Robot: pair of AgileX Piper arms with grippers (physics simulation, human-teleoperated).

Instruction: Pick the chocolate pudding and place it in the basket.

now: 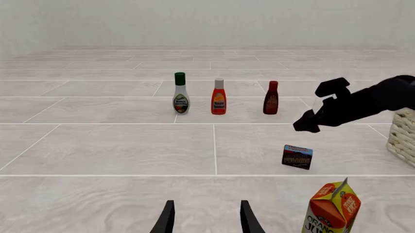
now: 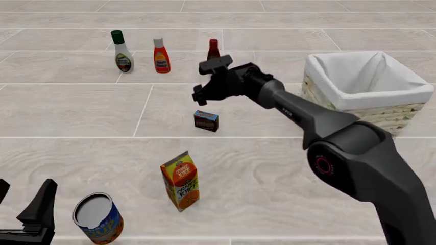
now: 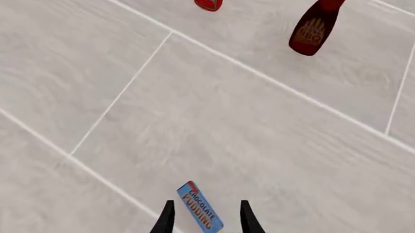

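Chocolate pudding: one; basket: one; bottles: three.

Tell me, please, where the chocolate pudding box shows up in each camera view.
Left wrist view: chocolate pudding low right of centre, below the right gripper.
Front view: centre.
Right wrist view: bottom edge, between the fingers.
Shared landmark: dark red-brown bottle.

"CHOCOLATE PUDDING" on the chocolate pudding
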